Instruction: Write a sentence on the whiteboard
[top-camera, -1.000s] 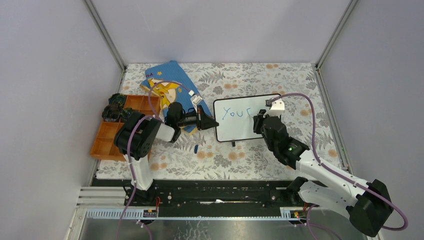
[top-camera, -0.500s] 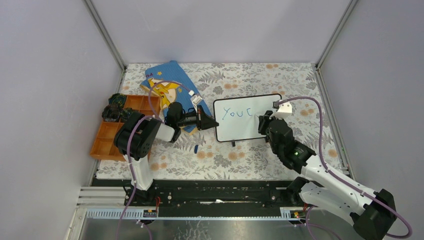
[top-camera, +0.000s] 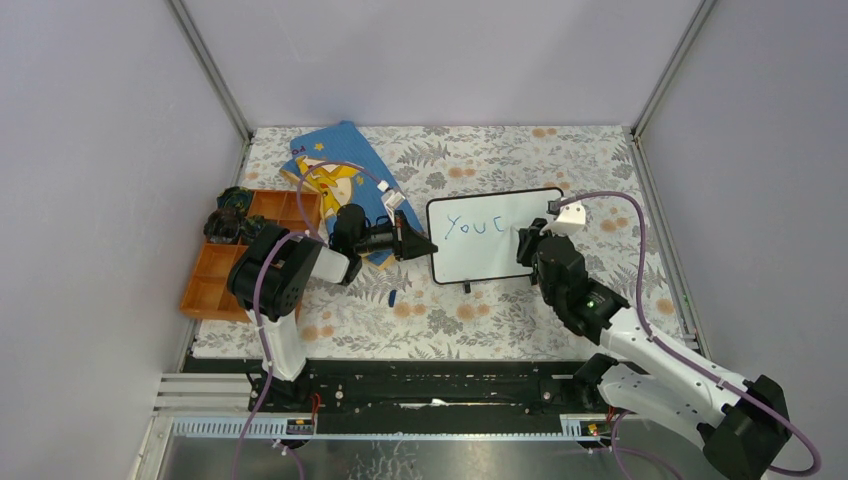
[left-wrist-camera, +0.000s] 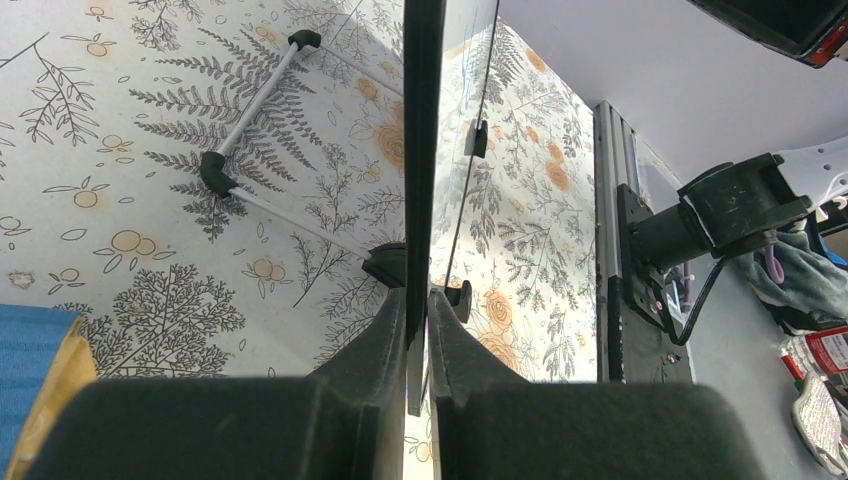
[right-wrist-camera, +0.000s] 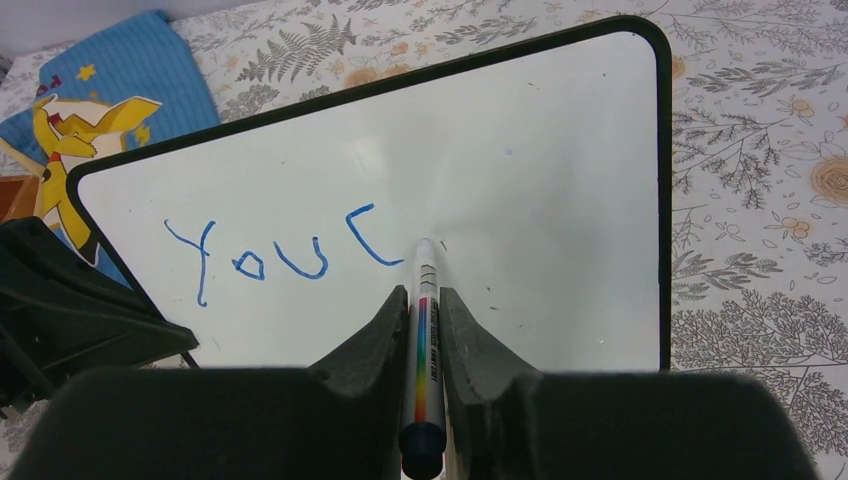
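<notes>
The whiteboard (top-camera: 484, 250) stands tilted mid-table with a thin black frame. It bears blue handwritten letters "You c" (top-camera: 476, 226), also plain in the right wrist view (right-wrist-camera: 290, 255). My left gripper (top-camera: 425, 245) is shut on the board's left edge, seen edge-on in the left wrist view (left-wrist-camera: 422, 150). My right gripper (top-camera: 526, 243) is shut on a white marker (right-wrist-camera: 424, 340) with a rainbow stripe. The marker tip rests at the board (right-wrist-camera: 560, 200) just right of the "c".
A blue towel lies behind the left gripper. An orange compartment tray (top-camera: 215, 275) with dark items sits at the left. A small blue marker cap (top-camera: 392, 297) lies on the floral cloth in front of the board.
My right gripper has moved right along the board with the marker, and a "c" now stands uncovered after "You". The left gripper has held still.
</notes>
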